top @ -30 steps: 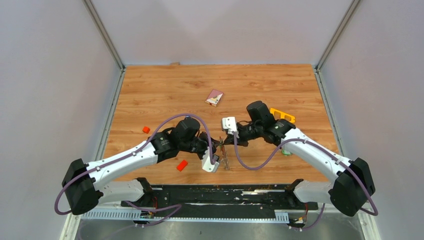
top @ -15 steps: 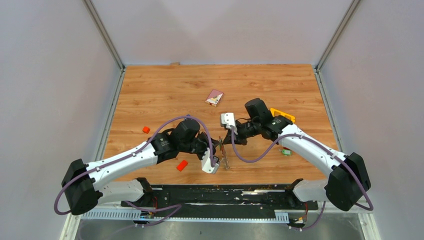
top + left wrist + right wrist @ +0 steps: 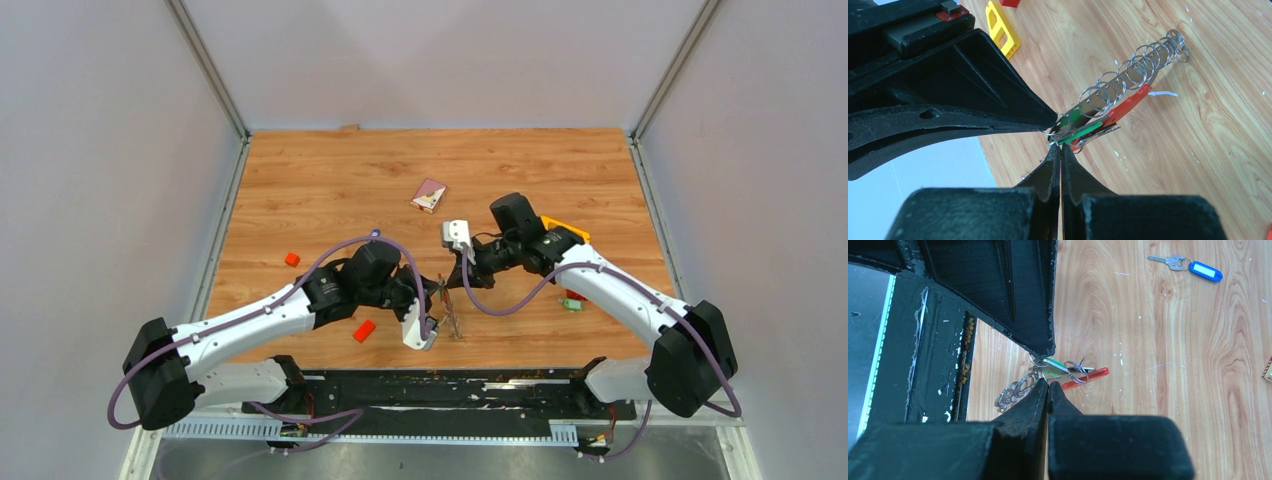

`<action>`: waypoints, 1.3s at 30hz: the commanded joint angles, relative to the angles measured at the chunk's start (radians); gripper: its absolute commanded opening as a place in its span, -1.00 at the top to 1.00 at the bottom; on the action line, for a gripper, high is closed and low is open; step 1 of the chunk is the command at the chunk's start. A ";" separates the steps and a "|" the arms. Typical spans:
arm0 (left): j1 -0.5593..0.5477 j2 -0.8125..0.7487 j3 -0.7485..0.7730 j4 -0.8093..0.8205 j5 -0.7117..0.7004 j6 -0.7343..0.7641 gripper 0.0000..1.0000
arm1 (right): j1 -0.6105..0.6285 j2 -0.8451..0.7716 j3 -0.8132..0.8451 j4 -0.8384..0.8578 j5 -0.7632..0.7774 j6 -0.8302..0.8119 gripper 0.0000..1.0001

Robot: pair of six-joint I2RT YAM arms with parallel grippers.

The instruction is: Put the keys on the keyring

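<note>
Left wrist view showed left gripper [image 3: 1060,149] and right gripper [image 3: 1052,120] both clamped on the keyring [image 3: 1130,102] near the green key [image 3: 1080,131]; slow, small twisting seemed safest.

No word, number or brand can be read in any view. The blue key tag [image 3: 1205,271], lying on the wooden table [image 3: 1148,340], has a pale label window, but no writing can be made out on it. The small card [image 3: 429,195], at the far middle of the table, carries some print that is too small to read
</note>
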 commanded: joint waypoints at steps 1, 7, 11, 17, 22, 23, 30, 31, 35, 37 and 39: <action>-0.029 -0.024 -0.022 -0.067 0.056 0.018 1.00 | -0.034 0.010 0.064 0.064 0.019 0.011 1.00; -0.036 -0.026 -0.027 -0.063 0.050 0.026 1.00 | -0.042 0.022 0.072 0.063 0.010 0.026 1.00; -0.038 -0.028 -0.030 -0.061 0.048 0.028 1.00 | -0.046 0.031 0.077 0.067 0.010 0.042 1.00; -0.040 -0.027 -0.034 -0.057 0.038 0.030 1.00 | -0.059 0.050 0.091 0.071 0.005 0.079 1.00; -0.041 -0.029 -0.039 -0.051 0.028 0.030 1.00 | -0.078 0.059 0.097 0.071 -0.019 0.104 1.00; -0.041 -0.029 -0.040 -0.048 0.028 0.028 1.00 | -0.081 0.059 0.097 0.071 -0.023 0.106 1.00; -0.040 -0.027 -0.042 -0.015 0.019 -0.016 1.00 | -0.086 0.045 0.089 0.068 -0.041 0.091 1.00; -0.040 -0.026 -0.040 -0.012 0.020 -0.020 1.00 | -0.087 0.043 0.088 0.068 -0.044 0.090 1.00; -0.040 -0.022 -0.039 0.000 0.019 -0.039 1.00 | -0.086 0.031 0.082 0.069 -0.062 0.086 1.00; -0.040 -0.023 -0.045 0.020 0.017 -0.064 1.00 | -0.086 0.014 0.067 0.085 -0.075 0.078 1.00; -0.040 -0.023 -0.049 0.035 0.012 -0.083 1.00 | -0.084 -0.012 0.044 0.114 -0.074 0.083 1.00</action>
